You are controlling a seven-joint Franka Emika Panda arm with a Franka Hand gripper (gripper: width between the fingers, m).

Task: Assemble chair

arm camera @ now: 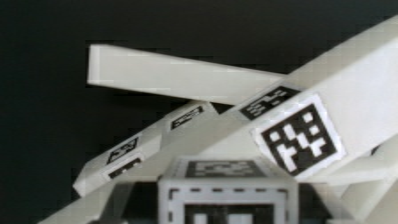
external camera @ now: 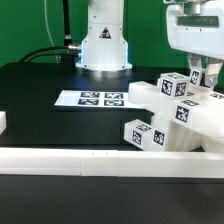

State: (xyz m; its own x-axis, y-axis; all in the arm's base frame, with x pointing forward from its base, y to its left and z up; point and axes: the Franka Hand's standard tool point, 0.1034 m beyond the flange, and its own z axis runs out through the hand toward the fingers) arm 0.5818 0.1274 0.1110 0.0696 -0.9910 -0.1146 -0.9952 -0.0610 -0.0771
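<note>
A flat black table [external camera: 40, 95] is filling most of the exterior view, with a green backdrop [external camera: 30, 25] running across the upper frame. The white robot base [external camera: 103, 42] is standing at upper centre, with black cables [external camera: 45, 52] trailing toward the upper left. The marker board [external camera: 92, 98], a thin flat white board printed with square tags, is lying just left of centre. A long plain white border rail [external camera: 95, 159] is crossing the lower frame from edge to edge, and a short white block [external camera: 3, 122] is sitting at the left edge.

The small white plastic chair of blocky tagged parts [external camera: 175, 115] is resting at centre right, touching the rail. The gripper [external camera: 200, 72] is hanging at the upper right, its fingers [external camera: 208, 75] reaching down to the uppermost tagged parts; they are closed on a tagged block. In the wrist view, angled white bars [arm camera: 187, 75] and a tagged block [arm camera: 294, 130] are crowding the frame.

The left half of the table is lying open.
</note>
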